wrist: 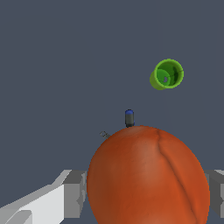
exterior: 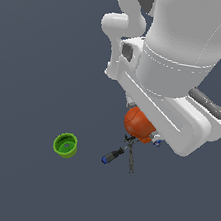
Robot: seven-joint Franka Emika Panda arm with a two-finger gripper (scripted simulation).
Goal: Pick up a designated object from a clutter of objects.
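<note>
- My gripper (wrist: 146, 192): its fingers (wrist: 74, 194) flank the red-orange ball (wrist: 146, 175) on both sides, pressed to it; I judge the jaws clamped on the ball so it rides with the hand.
- Red-orange ball: in the exterior view it sits under my arm's white hand, apparently above the floor (exterior: 37, 45), over the rest of the clutter.
- Left below: black cylinder with blue tip (exterior: 112, 156) and dark clamp tool (exterior: 130, 156), touching or just beside each other; green bowl (exterior: 65, 145) well apart, upright.
- Surface: plain dark grey floor; no walls or room visible.
</note>
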